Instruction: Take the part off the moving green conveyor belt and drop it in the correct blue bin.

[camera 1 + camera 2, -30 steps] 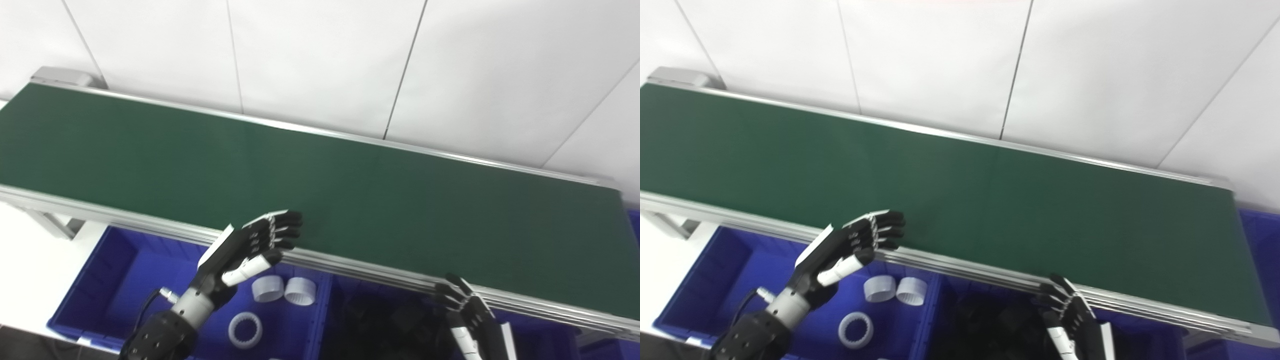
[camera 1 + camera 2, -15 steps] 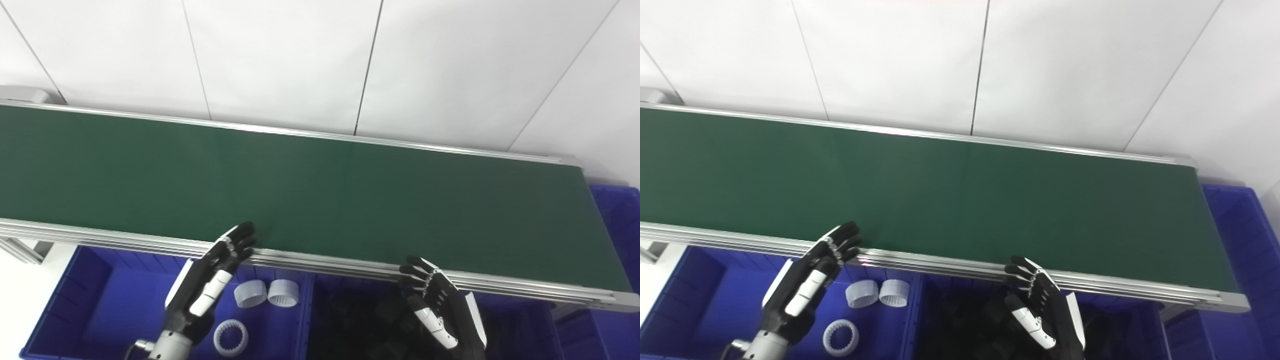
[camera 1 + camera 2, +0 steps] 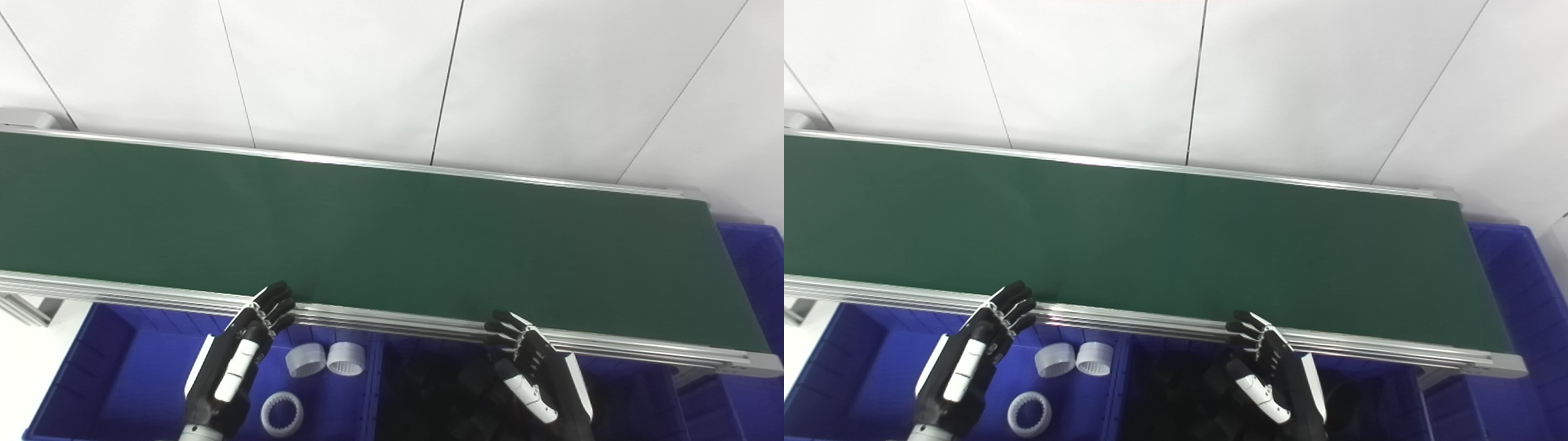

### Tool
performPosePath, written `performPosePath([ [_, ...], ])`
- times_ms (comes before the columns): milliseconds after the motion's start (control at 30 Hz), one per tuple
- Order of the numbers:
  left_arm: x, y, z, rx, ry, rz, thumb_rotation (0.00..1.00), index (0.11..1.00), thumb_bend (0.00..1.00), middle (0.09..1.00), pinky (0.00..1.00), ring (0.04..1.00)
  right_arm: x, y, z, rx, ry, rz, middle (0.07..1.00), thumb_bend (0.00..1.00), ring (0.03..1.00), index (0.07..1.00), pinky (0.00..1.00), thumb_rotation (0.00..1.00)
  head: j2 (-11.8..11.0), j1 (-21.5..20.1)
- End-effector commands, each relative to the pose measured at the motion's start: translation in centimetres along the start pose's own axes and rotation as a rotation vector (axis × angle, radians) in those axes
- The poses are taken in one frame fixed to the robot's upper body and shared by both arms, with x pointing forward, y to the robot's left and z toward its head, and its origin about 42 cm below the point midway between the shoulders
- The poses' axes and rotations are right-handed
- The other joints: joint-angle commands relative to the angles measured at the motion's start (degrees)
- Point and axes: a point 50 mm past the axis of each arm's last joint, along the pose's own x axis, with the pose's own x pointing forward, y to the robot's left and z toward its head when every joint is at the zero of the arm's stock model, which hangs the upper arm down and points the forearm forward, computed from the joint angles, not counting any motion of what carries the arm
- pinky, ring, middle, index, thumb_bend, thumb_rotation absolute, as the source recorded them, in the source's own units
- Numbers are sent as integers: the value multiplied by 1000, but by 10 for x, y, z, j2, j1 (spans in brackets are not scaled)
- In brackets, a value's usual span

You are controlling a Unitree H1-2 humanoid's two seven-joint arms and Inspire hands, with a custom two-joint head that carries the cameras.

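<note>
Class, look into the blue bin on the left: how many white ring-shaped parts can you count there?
3 in the left blue bin: two white rings side by side, and a toothed ring nearer the camera. The left robot hand may hide others.

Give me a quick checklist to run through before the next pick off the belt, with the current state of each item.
1. Part on the green conveyor belt: not ok, no part shows on the stretch in view.
2. Left robot hand free: ok, open, holding nothing.
3. Right robot hand free: ok, partly closed, holding nothing.
4. Both hands staged at the belt's near rail: ok, above the bins.
5. Left blue bin ready: ok, three white ring parts lie inside.
6. Middle blue bin contents: cannot tell, only dark shapes.
</note>
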Motion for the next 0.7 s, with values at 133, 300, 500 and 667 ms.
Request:
performPosePath([
  [133,-1,0,9,61,-66,13,770,826,632,856,850,855,8,0,12,5,-88,2,736,753,692,788,591,704,1,4],
  [300,1,-2,7,70,-79,43,750,796,611,834,836,836,7,3,12,1,-86,10,743,758,699,793,597,727,1,3],
  [500,8,-3,7,127,-89,17,718,779,602,820,818,825,7,7,11,4,-82,16,754,782,709,802,611,744,0,-2],
  [667,12,-3,9,175,-99,-28,718,780,604,811,785,810,5,8,10,12,-79,8,755,772,708,801,609,735,1,-5],
])
